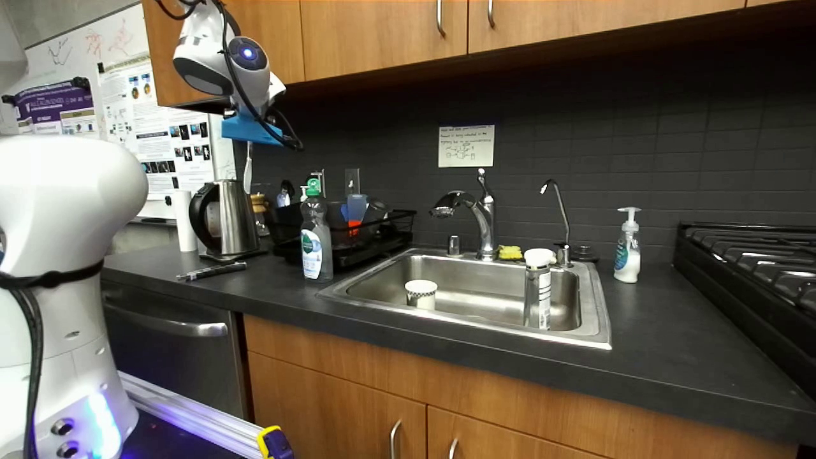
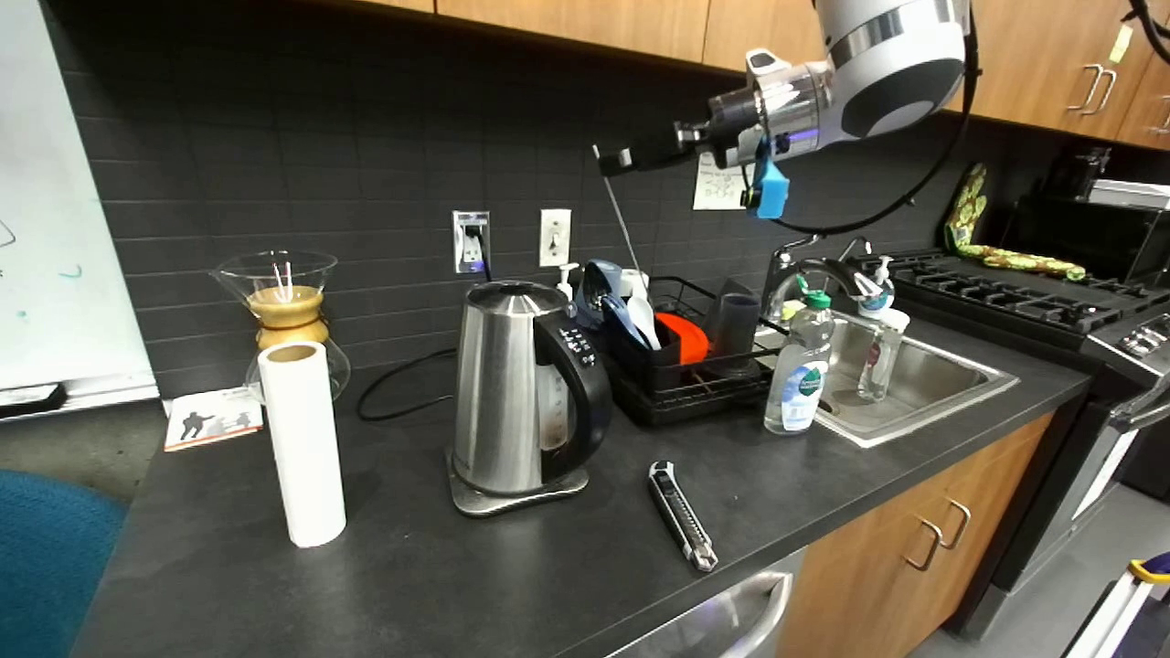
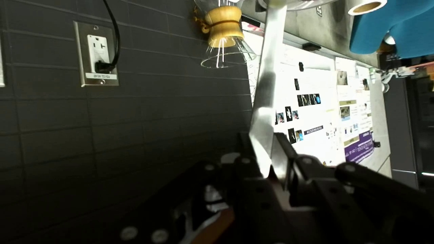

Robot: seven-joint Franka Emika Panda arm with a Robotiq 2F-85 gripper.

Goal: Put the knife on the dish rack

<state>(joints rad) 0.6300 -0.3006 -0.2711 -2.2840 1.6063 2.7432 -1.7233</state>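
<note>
White rounded arm (image 1: 70,185), black cables (image 1: 36,350), glowing blue light (image 1: 248,53), blue block (image 2: 772,194), black pincer (image 3: 262,145), silvery screws (image 3: 159,236)

By the back edge of the counter (image 1: 656,344), the dish rack (image 1: 360,248) is partly hidden by a bottle (image 1: 316,245) in an exterior view. The knife (image 3: 265,91) is cut off by the wrist view's top.
</note>
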